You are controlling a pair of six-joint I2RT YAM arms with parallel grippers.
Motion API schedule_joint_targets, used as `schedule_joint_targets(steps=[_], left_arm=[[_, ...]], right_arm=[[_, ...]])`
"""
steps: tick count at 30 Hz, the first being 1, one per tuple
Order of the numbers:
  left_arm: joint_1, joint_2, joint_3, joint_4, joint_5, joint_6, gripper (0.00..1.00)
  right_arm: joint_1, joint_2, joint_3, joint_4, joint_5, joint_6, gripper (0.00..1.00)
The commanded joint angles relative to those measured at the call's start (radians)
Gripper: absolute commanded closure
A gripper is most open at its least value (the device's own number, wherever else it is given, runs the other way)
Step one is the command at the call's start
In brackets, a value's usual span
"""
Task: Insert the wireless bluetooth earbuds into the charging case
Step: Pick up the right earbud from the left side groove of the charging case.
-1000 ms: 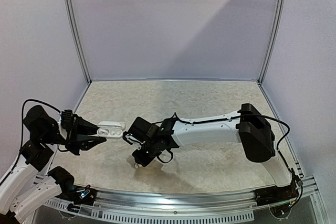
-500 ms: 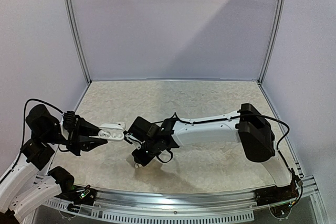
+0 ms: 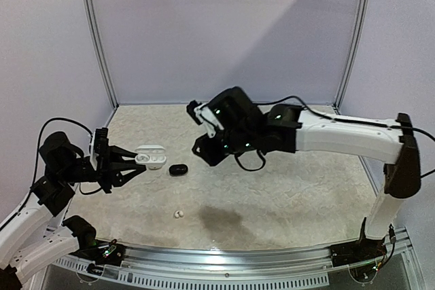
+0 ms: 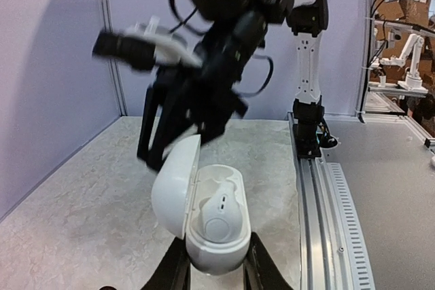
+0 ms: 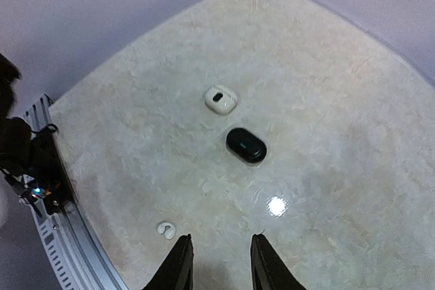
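both arms wear white link shells between black joint housings. the right arm [image 3: 340, 134], spanning the right of the top view, shows a small green light and looping black cable. the left arm [image 3: 51, 185], lower left, trails black cable; its jaws are black and tapered.

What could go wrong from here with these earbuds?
The left gripper holds the open white case by one end only, so a push from above might tilt it. The loose white earbud lies near the front rail, and a clumsy grab by the open right gripper might nudge it over.
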Motion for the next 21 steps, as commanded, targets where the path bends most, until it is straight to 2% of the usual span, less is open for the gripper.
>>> schedule_joint_targets(steps=[1, 4, 6, 10, 17, 21], left_arm=[[-0.012, 0.044, 0.041, -0.026, 0.02, 0.051, 1.0], [-0.032, 0.063, 0.065, -0.074, 0.021, 0.14, 1.0], [-0.052, 0.072, 0.081, -0.094, 0.007, 0.186, 1.0], [-0.076, 0.074, 0.088, -0.079, 0.045, 0.225, 1.0], [-0.108, 0.028, 0.085, -0.095, 0.097, 0.33, 1.0], [-0.109, 0.031, 0.097, -0.161, 0.096, 0.362, 1.0]], right_arm=[[0.011, -0.144, 0.018, -0.101, 0.096, -0.065, 0.71], [0.071, -0.212, 0.027, -0.09, 0.151, -0.126, 0.72], [0.117, -0.235, 0.035, -0.058, 0.131, -0.229, 0.71], [0.157, -0.247, 0.034, -0.025, 0.086, -0.308, 0.71], [0.17, -0.244, 0.025, -0.016, 0.032, -0.355, 0.71], [0.17, -0.257, 0.03, 0.0, 0.031, -0.361, 0.73]])
